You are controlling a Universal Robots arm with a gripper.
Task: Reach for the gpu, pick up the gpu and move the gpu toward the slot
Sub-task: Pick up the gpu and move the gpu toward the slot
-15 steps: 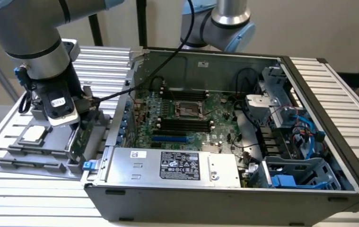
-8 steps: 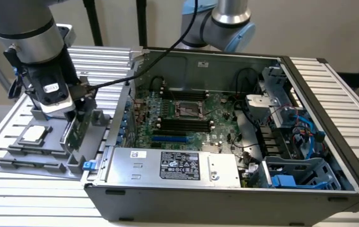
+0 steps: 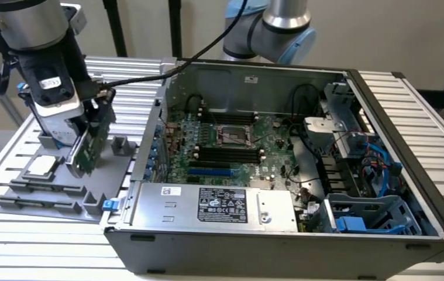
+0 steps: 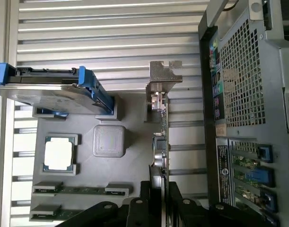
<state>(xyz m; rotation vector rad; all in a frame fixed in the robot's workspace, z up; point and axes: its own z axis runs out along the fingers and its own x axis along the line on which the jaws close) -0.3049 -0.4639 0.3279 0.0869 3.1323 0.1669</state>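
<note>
The pincer (image 3: 88, 132) is pinching the gpu (image 3: 89, 153) by its upper edge. The green card hangs tilted just below its fingers, over the grey tray (image 3: 19, 202), beside the open computer case (image 3: 284, 234).

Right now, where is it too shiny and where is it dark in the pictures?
Exterior view: the table slats shine pale, and the computer case is shadowed inside. Wrist view: the table slats glare white, the processor chip reflects bright, and the gripper, shut on the gpu, looks nearly black.
</note>
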